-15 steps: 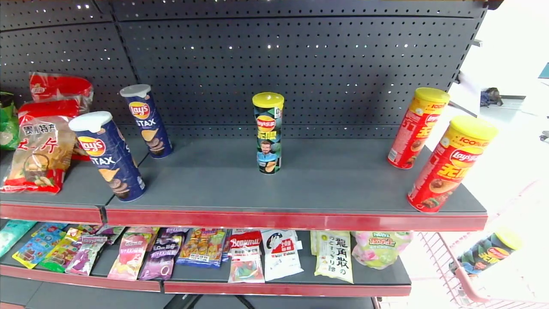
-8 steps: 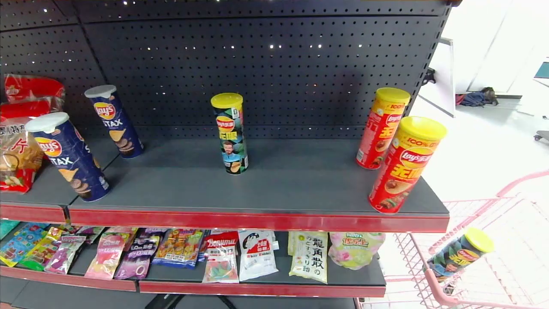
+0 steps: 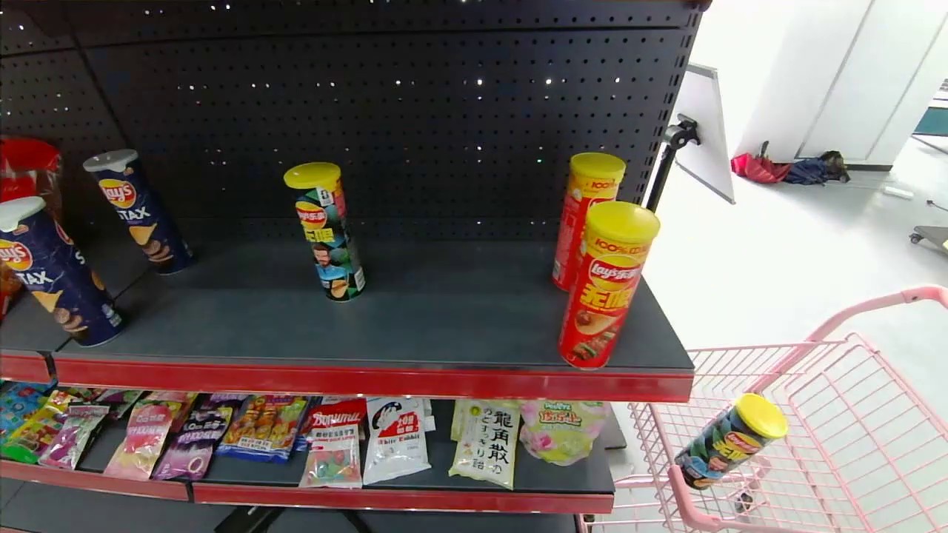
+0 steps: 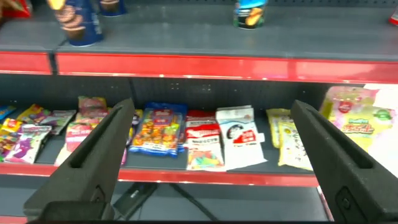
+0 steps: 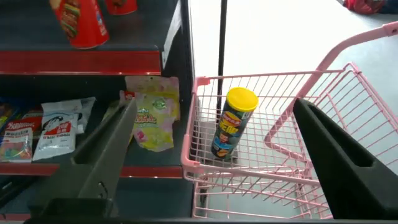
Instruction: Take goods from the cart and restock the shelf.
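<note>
Matte black, wedge-shaped jaws

Dark patterned chip can (image 3: 729,442) with a yellow lid, leaning tilted inside the pink wire cart (image 3: 881,302); cart just beside the right end of the grey shelf (image 3: 459,311).

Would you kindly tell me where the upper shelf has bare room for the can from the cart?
A wide bare stretch of the upper shelf lies between the dark can and the two red cans. Another lies between the blue cans and the dark can. The lower shelf is crowded with snack bags.
</note>
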Available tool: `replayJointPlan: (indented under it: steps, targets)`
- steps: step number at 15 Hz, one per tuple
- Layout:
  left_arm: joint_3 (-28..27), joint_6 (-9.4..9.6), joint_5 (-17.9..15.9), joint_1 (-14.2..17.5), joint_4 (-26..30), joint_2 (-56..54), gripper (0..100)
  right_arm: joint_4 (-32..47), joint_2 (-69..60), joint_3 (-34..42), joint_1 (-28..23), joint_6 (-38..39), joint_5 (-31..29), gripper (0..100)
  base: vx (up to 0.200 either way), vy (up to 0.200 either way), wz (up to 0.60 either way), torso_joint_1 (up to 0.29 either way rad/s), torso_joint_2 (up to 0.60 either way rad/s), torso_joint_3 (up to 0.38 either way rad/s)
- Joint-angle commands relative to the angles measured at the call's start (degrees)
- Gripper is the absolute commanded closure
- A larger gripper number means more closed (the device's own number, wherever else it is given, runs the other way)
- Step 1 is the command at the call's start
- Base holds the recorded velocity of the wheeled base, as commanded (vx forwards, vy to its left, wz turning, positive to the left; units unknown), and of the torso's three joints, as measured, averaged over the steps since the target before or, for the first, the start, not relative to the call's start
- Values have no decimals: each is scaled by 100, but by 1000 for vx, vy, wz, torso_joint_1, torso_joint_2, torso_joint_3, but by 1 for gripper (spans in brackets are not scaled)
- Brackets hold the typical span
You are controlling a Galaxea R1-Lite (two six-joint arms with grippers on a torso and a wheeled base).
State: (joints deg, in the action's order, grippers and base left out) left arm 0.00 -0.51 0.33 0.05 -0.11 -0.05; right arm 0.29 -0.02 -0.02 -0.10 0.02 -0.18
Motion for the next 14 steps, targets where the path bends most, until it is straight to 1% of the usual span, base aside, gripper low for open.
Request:
replayJointPlan:
  steps: [1, 12, 14]
  targets:
    - [0, -2, 2, 4, -7, 5, 0, 6, 2, 2, 1, -2, -8, 0, 0, 0, 0, 0, 0, 0]
    - [0, -2, 11, 4, -7, 5, 0, 6, 2, 2, 1, -2, -8, 0, 0, 0, -600, 2, 2, 2]
    - [0, -2, 11, 4, -7, 5, 0, -3, 2, 2, 1, -11, -8, 0, 0, 0, 0, 0, 0, 0]
